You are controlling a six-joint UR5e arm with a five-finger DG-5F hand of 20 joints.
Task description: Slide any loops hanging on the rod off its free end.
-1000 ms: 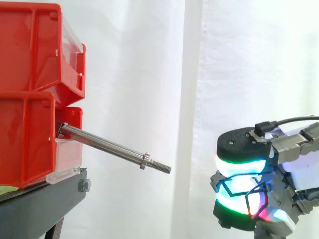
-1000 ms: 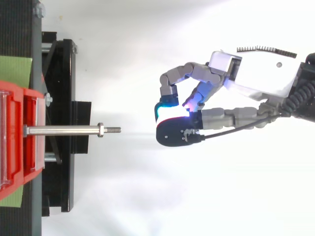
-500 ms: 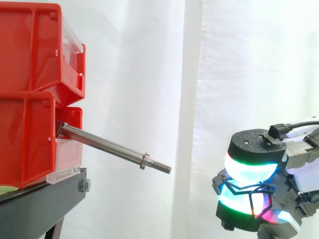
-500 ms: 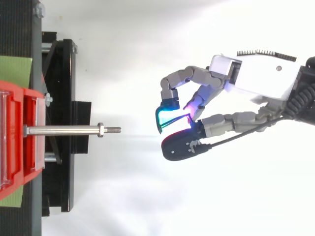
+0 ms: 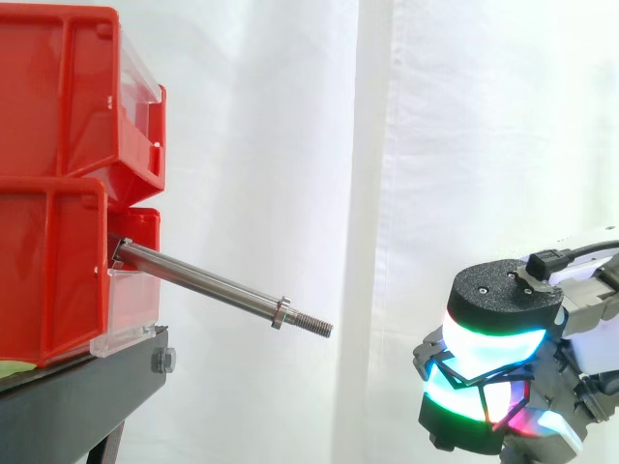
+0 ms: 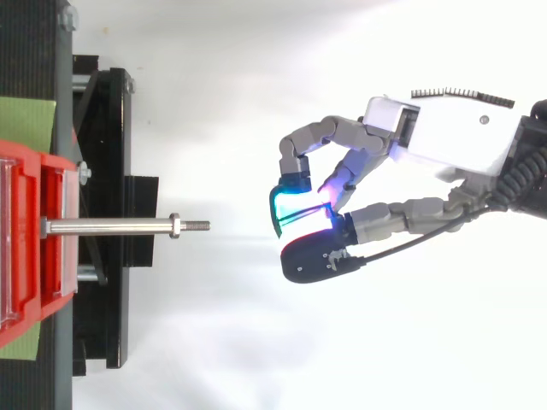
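A steel rod (image 5: 208,285) juts out from the lower red bin (image 5: 53,271) and slopes down to a threaded free end (image 5: 319,327) just past a small collar (image 5: 280,312). Nothing hangs on the rod (image 6: 111,226). My hand (image 6: 444,137) is to the right of the free end, apart from it and lower in the side view. Its fingers are curled, with the glowing pads (image 5: 484,353) pressed together on a thin black loop (image 5: 481,364). In the top view the loop (image 6: 301,213) appears as a dark line between the pads.
Two red bins (image 5: 68,97) are stacked on a black stand (image 5: 87,387) at the left. The stand's frame (image 6: 102,213) sits under the rod's inner half. A white curtain (image 5: 387,145) hangs behind.
My hand has stayed about where it was, still closed on the loop. The rod has not moved.
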